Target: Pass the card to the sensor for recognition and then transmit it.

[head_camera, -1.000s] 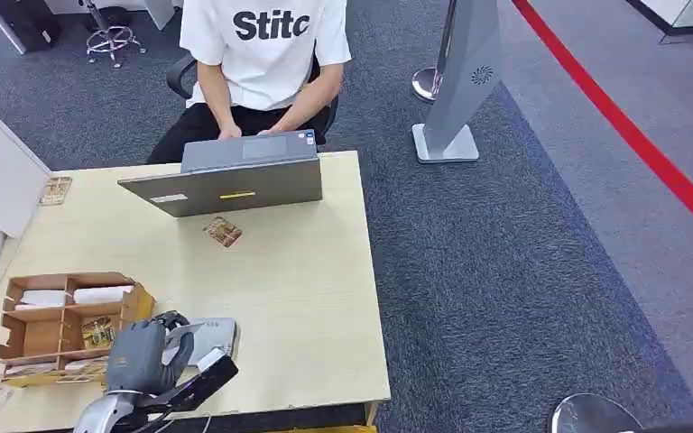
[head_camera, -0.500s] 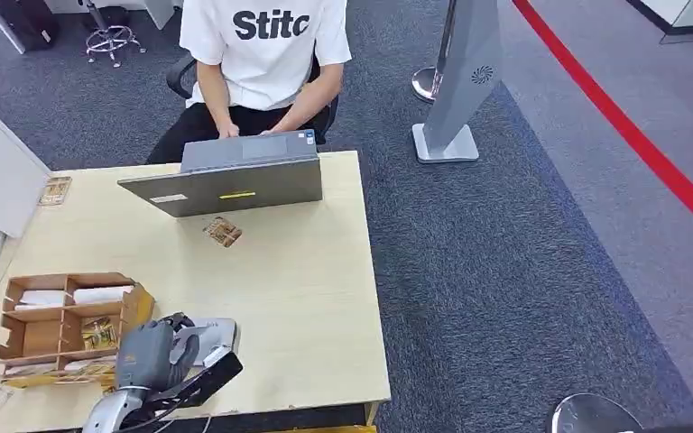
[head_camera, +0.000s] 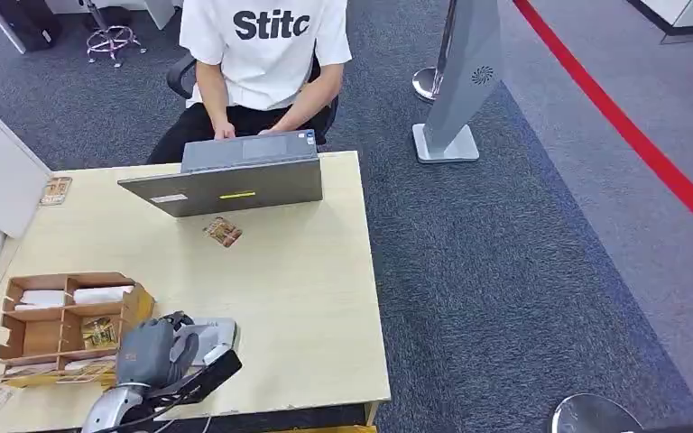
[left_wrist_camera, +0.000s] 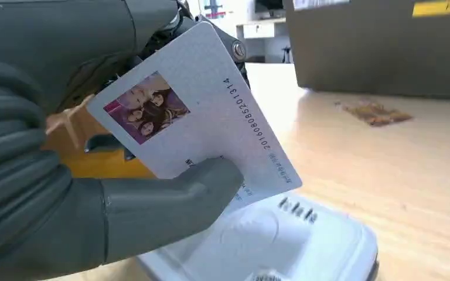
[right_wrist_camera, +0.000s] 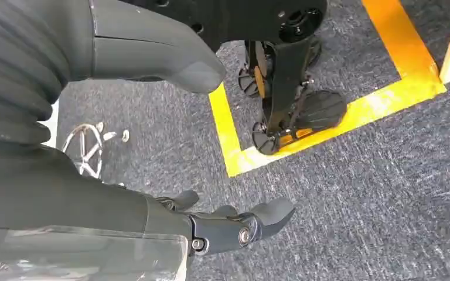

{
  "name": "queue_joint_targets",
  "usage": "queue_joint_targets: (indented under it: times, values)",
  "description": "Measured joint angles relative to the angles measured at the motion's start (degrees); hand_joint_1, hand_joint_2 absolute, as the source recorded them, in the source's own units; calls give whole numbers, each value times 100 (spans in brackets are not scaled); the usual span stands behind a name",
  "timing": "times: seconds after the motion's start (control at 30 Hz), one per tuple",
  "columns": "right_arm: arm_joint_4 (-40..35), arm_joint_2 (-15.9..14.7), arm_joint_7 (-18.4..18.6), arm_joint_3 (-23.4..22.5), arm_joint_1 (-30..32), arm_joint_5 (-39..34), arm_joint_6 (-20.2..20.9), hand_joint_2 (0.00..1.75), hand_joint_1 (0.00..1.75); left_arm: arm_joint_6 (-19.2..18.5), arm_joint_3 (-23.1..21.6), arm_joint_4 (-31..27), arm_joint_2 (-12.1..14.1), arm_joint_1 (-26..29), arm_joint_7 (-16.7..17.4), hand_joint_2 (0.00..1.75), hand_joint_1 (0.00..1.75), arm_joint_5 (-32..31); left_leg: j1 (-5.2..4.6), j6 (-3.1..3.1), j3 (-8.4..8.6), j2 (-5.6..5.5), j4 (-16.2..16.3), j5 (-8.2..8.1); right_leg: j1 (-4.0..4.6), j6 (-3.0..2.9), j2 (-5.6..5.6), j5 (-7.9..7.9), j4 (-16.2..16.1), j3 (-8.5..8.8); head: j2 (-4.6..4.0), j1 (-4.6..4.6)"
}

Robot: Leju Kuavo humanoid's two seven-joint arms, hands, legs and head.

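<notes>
My left hand hovers over the near edge of the table, just above the white card sensor. In the left wrist view it pinches a white card with a small photo and a printed number between the thumb and the darker fingers. The card hangs tilted directly over the sensor's white top, not touching it. My right hand hangs over the grey carpet with its fingers spread and nothing in it.
A wooden compartment box with more cards stands left of the sensor. A person types at a grey laptop on the far side of the wooden table. A loose card lies before the laptop. Yellow floor tape marks the carpet.
My left hand with the card has shifted slightly to the right, over the sensor, and has held almost still for the last half second.
</notes>
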Motion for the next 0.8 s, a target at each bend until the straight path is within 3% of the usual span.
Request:
queue_joint_targets:
  times: [0.23, 0.5, 0.8]
  values:
    - [-4, -96, -17, 2, 68, 17, 260, 175, 0, -79, 2, -544, 273, -226, 35, 175, 175, -55, 0, 2, -1, -3, 1, 2, 0, 0, -1, 0, 0, 0, 0, 0]
    - [-4, -114, -90, 2, 81, 79, 321, 175, 0, -251, 203, -1381, 859, -1165, 155, 175, 175, 107, 5, -4, 1, -4, 1, 8, 3, -3, -3, 3, 5, 2, 0, 0]
    - [-7, -125, -164, -22, 80, 2, 365, 175, 0, -387, 571, -1551, 1303, -1804, 378, 175, 175, 326, 4, -4, 0, -2, 1, 7, 3, -3, 0, 2, 4, 1, 0, 0]
